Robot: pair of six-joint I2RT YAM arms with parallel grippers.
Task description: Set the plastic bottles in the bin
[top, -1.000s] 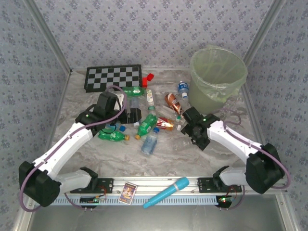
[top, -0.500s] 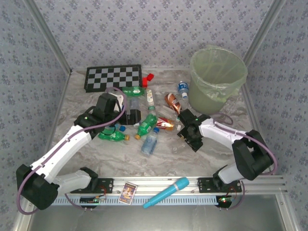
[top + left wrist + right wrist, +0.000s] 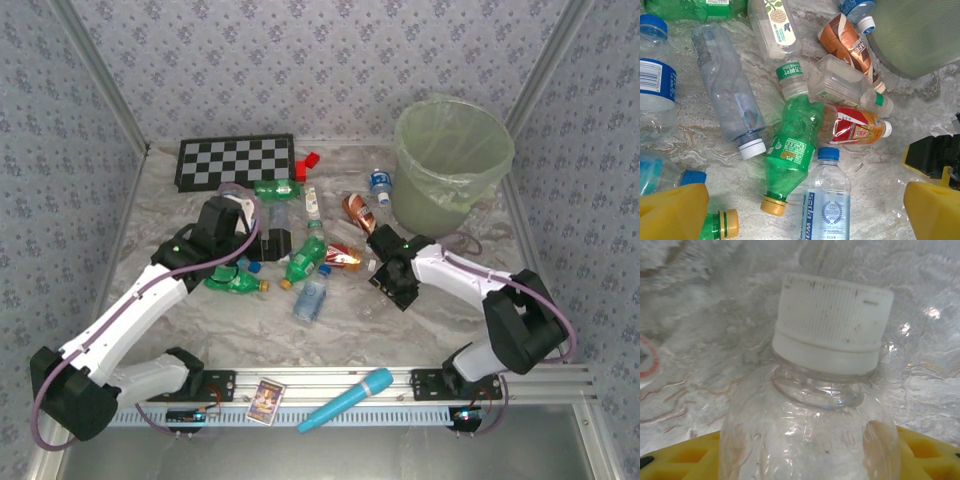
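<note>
Plastic bottles [image 3: 305, 258] lie scattered across the middle of the counter [image 3: 350, 325], and the bin [image 3: 440, 205] stands at the far right corner. The step in hand, as I judge it, is the right pincer [image 3: 392, 283] taking a clear bottle [image 3: 810, 430] with a white ribbed cap [image 3: 832, 327]. The bottle's shoulder sits between the yellow fingers [image 3: 680, 456], and they are clamped on it.

To do this well, the grip should land on the firm shoulder just below the neck. The squeeze should be gentle, since thin plastic buckles and can squirt out. The lift should go straight up before swinging over the bin's rim, so nothing nearby is dragged.

The left pincer [image 3: 270, 243] hangs released, jaws wide, over the pile. Beneath it lie a crumpled green bottle [image 3: 792, 145] with a yellow cap, a red-labelled orange one [image 3: 852, 127] touching it, a blue-capped water bottle [image 3: 826, 200], and a brown one [image 3: 845, 40] near the bin's wall.
</note>
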